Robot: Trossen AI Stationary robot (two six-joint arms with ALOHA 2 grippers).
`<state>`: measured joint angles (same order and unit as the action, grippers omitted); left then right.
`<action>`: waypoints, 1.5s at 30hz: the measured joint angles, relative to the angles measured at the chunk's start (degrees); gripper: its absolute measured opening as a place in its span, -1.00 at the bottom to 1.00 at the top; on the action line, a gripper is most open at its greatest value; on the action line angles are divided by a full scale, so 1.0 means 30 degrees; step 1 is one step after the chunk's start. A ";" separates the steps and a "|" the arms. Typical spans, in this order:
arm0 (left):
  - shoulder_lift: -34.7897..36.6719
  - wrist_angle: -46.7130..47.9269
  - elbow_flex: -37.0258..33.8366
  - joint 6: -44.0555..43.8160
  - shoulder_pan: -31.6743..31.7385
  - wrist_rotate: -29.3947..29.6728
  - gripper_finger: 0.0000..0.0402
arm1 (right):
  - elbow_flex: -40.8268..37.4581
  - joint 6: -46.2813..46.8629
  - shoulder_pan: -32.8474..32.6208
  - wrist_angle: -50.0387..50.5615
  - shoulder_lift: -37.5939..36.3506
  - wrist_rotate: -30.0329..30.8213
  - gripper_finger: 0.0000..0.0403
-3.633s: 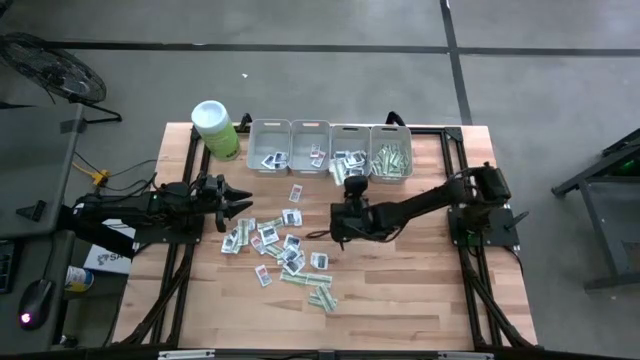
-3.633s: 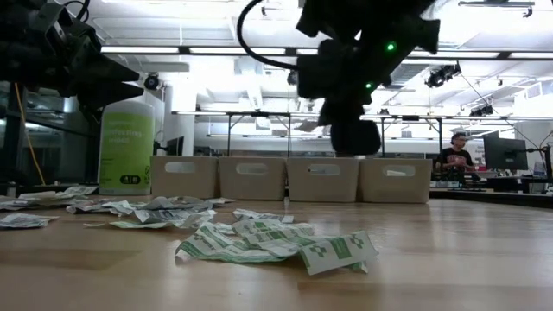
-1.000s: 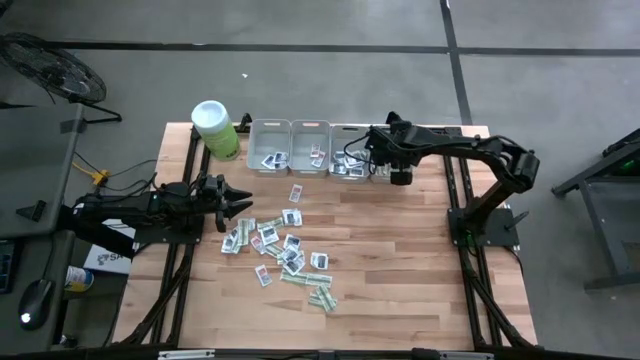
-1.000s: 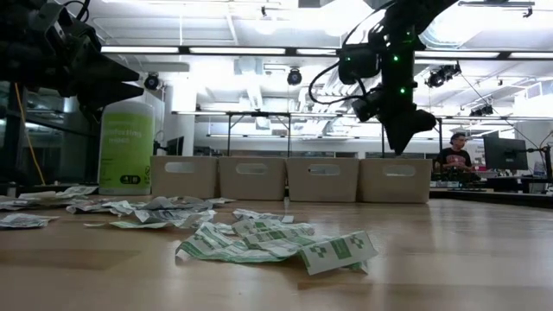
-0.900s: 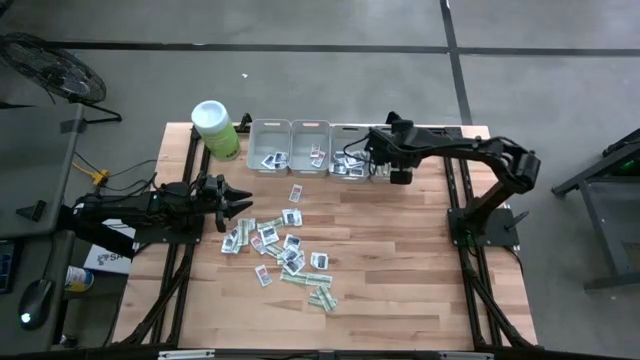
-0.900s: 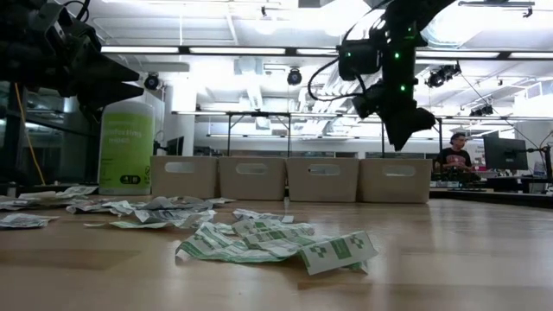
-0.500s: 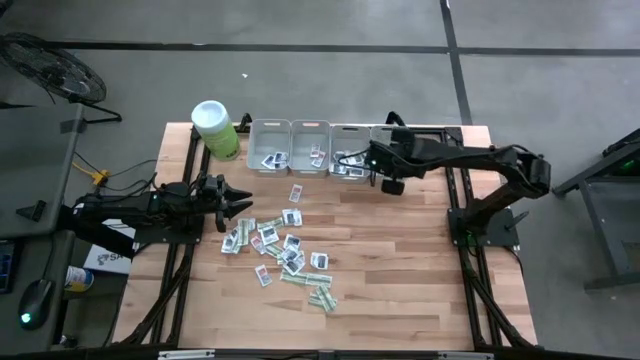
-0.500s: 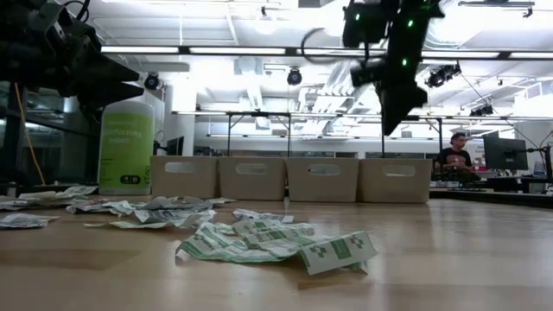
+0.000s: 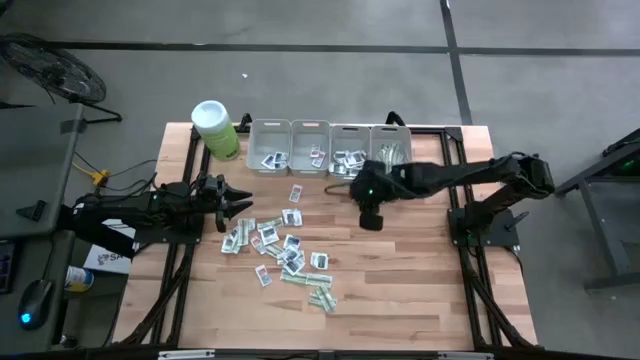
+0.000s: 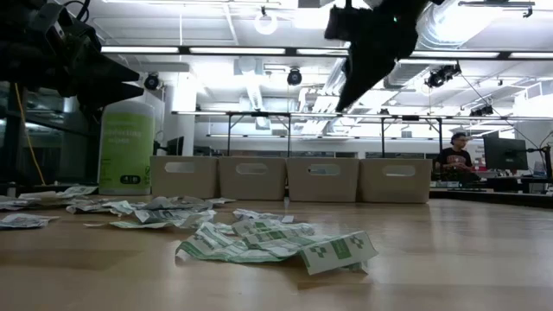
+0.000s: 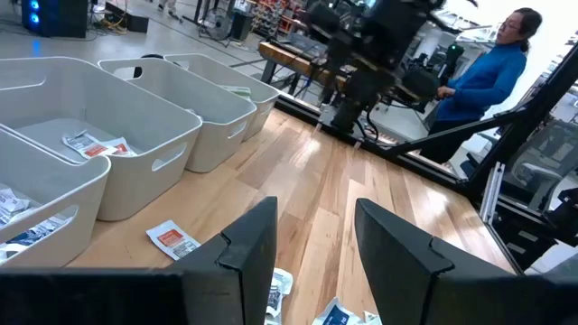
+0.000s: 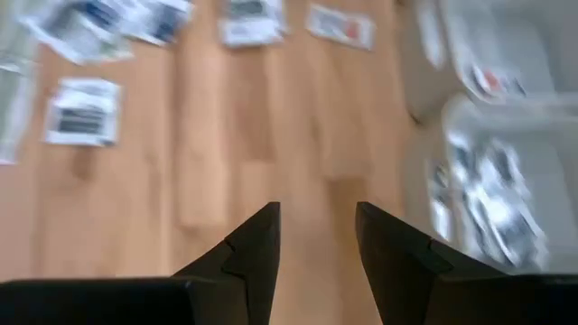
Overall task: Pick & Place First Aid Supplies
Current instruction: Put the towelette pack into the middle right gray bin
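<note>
Dozens of packets (image 9: 285, 248) scattered at centre-left of high view, some already in bins (image 9: 330, 147) at top. Right gripper (image 9: 370, 215) empty, fingers parted, above bare wood right of pile. Left gripper (image 9: 240, 205) open, parked left of pile. Step judged: return for next pick; descent onto single packet required.

Bright even overhead light; low view backlit, glare; right wrist view motion-blurred.

Flat packets (image 9: 283, 248) scattered on tabletop
</note>
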<state>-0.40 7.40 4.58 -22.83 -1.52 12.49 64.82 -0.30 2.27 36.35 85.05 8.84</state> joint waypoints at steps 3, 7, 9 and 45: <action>0.0000 0.0000 0.0004 0.0002 0.0000 0.0000 -0.25 | 0.0000 -0.0194 -0.1364 -0.1164 0.0403 -0.0006 -0.31; 0.0006 0.0000 0.0006 0.0007 0.0000 0.0000 -0.25 | 0.0000 -0.1564 -0.3061 -0.2403 0.1098 0.0168 -0.31; 0.0004 0.0000 0.0006 0.0001 0.0000 0.0000 -0.25 | 0.0000 -0.2133 -0.3776 -0.3024 0.1645 0.0477 -0.31; 0.0001 0.0000 0.0003 0.0007 0.0000 0.0000 -0.25 | -0.0007 -0.5399 -0.4986 -1.4040 1.0268 -0.0531 -0.31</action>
<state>-0.40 7.40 4.59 -22.81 -1.52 12.49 64.79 -16.49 -12.69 -5.77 115.86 7.25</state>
